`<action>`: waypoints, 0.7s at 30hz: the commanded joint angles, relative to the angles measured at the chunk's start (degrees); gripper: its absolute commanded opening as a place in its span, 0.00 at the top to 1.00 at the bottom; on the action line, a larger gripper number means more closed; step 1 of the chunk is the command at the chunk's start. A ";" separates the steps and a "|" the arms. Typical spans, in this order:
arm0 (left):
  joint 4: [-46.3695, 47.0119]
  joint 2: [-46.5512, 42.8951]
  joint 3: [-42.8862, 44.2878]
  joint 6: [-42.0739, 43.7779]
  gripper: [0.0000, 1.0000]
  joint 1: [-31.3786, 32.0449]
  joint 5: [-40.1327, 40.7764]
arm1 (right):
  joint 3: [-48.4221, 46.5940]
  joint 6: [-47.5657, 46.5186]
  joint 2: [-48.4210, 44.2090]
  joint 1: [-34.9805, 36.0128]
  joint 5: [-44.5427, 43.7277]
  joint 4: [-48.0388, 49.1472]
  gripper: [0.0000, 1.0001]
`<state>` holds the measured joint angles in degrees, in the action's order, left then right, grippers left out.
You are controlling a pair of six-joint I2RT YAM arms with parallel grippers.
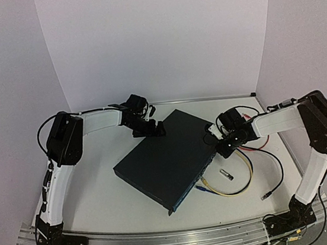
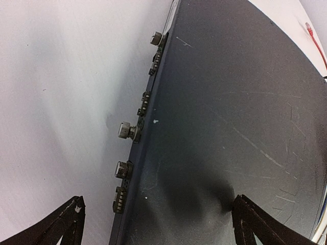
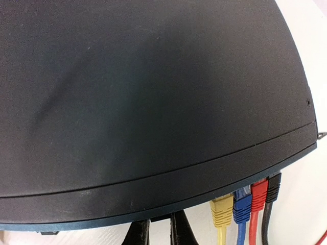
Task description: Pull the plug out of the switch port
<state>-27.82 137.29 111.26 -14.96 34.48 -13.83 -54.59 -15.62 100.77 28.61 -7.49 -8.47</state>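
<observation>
Jaws spread wide on your left gripper (image 2: 158, 201) above the switch (image 1: 156, 162) in the middle of the table (image 1: 114, 206), nearly closed on your right gripper (image 3: 159, 228) beside 4 plugs (image 3: 222, 208); pinch a rigid plug body, since the limp cable (image 3: 220, 236) would likely slip.
</observation>
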 commanded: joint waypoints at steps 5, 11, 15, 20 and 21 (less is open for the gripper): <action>-6.78 5.36 -3.25 1.70 0.00 -0.39 4.87 | 5.85 12.99 -4.56 -3.60 4.22 10.93 0.98; -6.81 5.70 -3.23 1.44 0.00 -0.64 4.78 | 9.17 17.70 -6.25 -3.84 3.66 12.53 0.98; -7.00 6.03 -3.54 1.35 0.01 -0.81 4.81 | 11.16 21.63 -5.87 -3.94 1.40 12.60 0.98; -7.16 6.32 -3.59 1.16 0.00 -0.91 4.73 | 13.80 24.31 -6.13 -3.96 -0.05 12.55 0.97; -7.16 6.39 -3.63 1.16 0.00 -0.91 4.69 | 14.52 25.01 -6.66 -3.97 -1.07 12.52 0.97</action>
<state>-26.83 137.67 110.93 -15.03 33.93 -15.33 -43.45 3.81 97.10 26.17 -1.56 7.81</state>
